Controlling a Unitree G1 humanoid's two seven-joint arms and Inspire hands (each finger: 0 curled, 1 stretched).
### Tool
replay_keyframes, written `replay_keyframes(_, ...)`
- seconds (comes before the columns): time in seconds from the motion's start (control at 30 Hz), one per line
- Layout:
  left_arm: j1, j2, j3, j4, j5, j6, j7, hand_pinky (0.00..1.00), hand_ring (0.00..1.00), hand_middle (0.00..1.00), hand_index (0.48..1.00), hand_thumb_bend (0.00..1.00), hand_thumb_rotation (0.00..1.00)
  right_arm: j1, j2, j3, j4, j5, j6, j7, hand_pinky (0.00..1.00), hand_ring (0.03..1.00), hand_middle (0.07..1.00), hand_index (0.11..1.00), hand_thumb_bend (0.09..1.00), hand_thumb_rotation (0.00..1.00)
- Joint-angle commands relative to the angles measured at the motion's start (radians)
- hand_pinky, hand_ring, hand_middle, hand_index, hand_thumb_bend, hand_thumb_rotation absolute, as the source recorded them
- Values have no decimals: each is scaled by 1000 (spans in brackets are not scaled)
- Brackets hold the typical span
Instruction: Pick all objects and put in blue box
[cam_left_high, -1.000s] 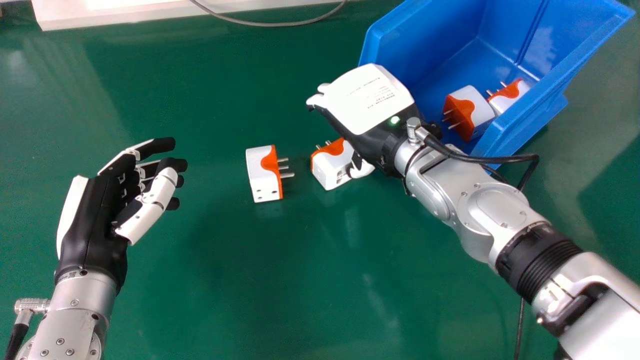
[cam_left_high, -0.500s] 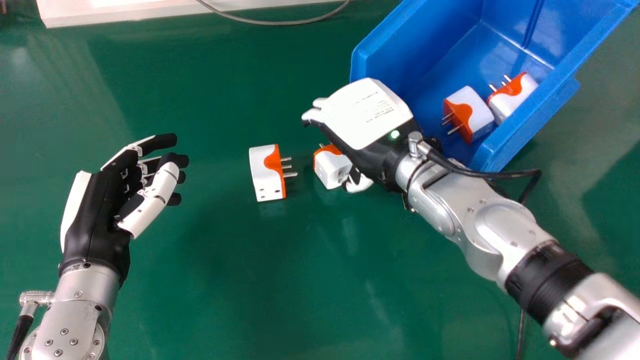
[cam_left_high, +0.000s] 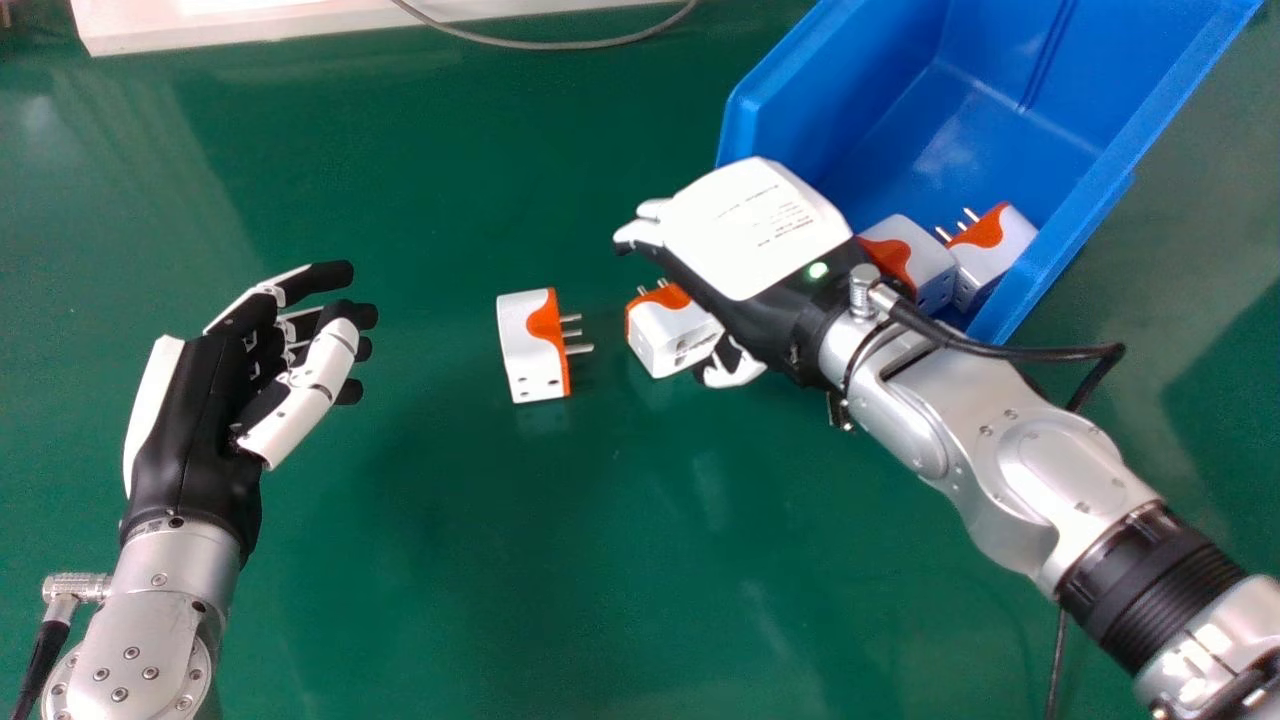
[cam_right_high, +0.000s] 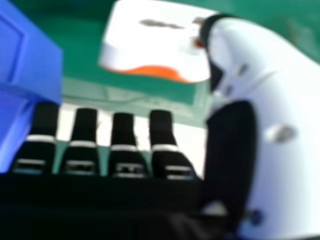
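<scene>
In the head view my right hand (cam_left_high: 757, 235) is above the table, palm down, against the blue box's (cam_left_high: 1075, 220) near left corner. A white-orange plug adapter (cam_left_high: 672, 332) lies beside its thumb, partly covered by the hand. Another adapter (cam_left_high: 533, 345) lies farther left, prongs pointing right. Two more rest inside the box, one (cam_left_high: 990, 250) by the right wall. My left hand (cam_left_high: 215, 420) stays at the left, fingers relaxed, holding nothing. In the right hand view the right hand (cam_right_high: 122, 145) has extended fingers, and an adapter (cam_right_high: 155, 40) shows beyond the thumb.
The green table (cam_left_high: 480, 560) carries all of this. A grey cable (cam_left_high: 560, 45) curves along the far edge beside a white panel (cam_left_high: 240, 28). A black cable (cam_left_high: 1030, 352) runs from the right wrist. The box wall (cam_right_high: 35, 60) appears close to the fingers in the right hand view.
My right hand has shifted slightly right and toward the near side. The blue box has shifted about, and the adapters inside now sit lower in the head view, nearer the wrist. The left hand barely moved.
</scene>
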Motion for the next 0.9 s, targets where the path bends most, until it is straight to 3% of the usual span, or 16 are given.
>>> replay_keyframes(0.0,-8,8,2,-9,3,-15,0,630,714,721,775,203,432,30,-7,4,-19,-5,-5,14,750,848,867,809,298,5)
replay_keyframes(0.23,-12,9,1,-3,4,-17,1,631,715,721,775,202,434,34,-7,-15,-59,-5,26,48,748,847,863,809,348,4)
replay_keyframes(0.4,-12,10,1,-1,7,-18,1,632,715,721,775,202,434,49,1,-23,-88,-3,60,76,749,846,865,812,492,48)
replay_keyframes(0.73,-2,15,3,-12,6,-21,-4,631,715,721,776,203,434,83,-61,-57,-190,-4,70,123,750,849,875,816,684,91)
replay_keyframes(0.87,1,18,4,-16,7,-20,-5,631,716,722,776,205,439,102,-108,-89,-265,-12,68,141,750,849,875,813,630,68)
